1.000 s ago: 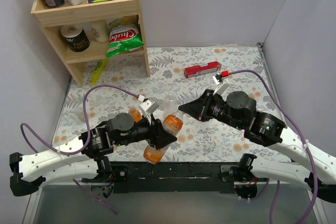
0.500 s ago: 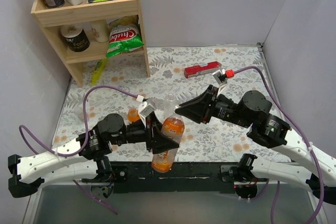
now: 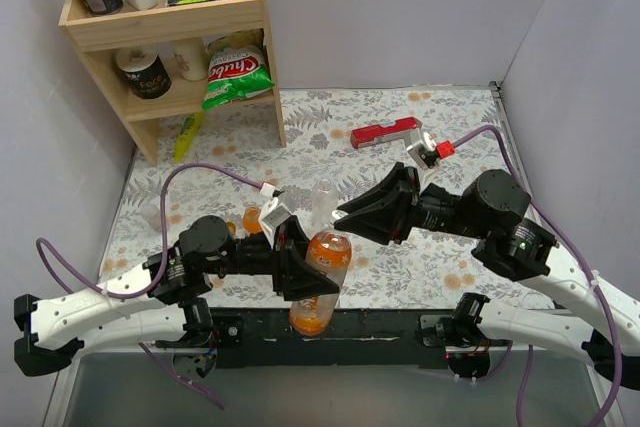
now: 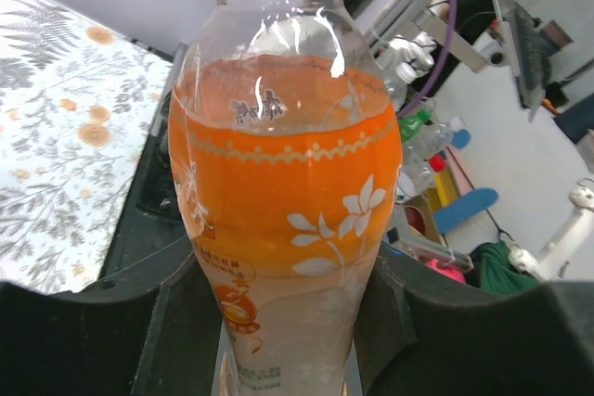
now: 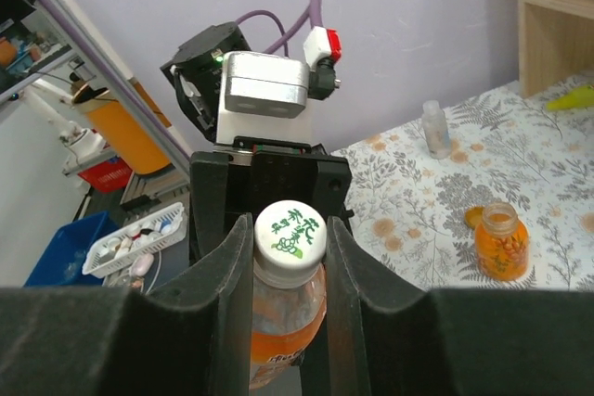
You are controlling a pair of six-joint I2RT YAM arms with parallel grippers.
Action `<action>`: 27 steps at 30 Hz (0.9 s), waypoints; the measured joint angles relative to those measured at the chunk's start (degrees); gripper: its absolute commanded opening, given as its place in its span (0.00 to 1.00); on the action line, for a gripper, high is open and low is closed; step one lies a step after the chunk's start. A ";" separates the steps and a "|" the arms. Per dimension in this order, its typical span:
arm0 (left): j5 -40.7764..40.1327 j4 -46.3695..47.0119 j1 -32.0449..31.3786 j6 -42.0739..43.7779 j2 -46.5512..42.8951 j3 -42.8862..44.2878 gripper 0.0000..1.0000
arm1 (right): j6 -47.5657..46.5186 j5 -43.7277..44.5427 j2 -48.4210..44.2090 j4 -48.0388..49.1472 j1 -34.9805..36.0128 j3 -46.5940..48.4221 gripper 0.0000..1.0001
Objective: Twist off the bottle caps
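Bottle [image 4: 286, 183] aloft at near table edge, base overhanging black rail [image 3: 380, 325]. Open floral cloth [image 3: 450, 257] beyond; shelf [image 3: 170, 27] far left, well apart. Left gripper [image 3: 305, 269] clamps lower body of Bottle, narrow hold. Right gripper [image 3: 342, 217] pinches white cap [image 5: 290, 232] from both sides, cap seated on neck. Short orange bottle [image 5: 501, 243] stands uncapped on cloth, near left arm.
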 measured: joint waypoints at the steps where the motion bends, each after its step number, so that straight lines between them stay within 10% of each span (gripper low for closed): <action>1: -0.87 -1.11 0.00 0.48 0.00 0.35 0.18 | -0.07 0.76 -0.04 -0.72 0.02 0.22 0.42; 8: -9.42 -10.93 -0.02 4.37 2.12 2.64 0.18 | 0.50 10.95 -1.14 -7.17 0.11 0.48 0.80; 27: -20.63 -18.95 -0.02 7.45 8.22 4.87 0.17 | 12.72 32.06 9.92 -30.16 0.11 11.08 0.69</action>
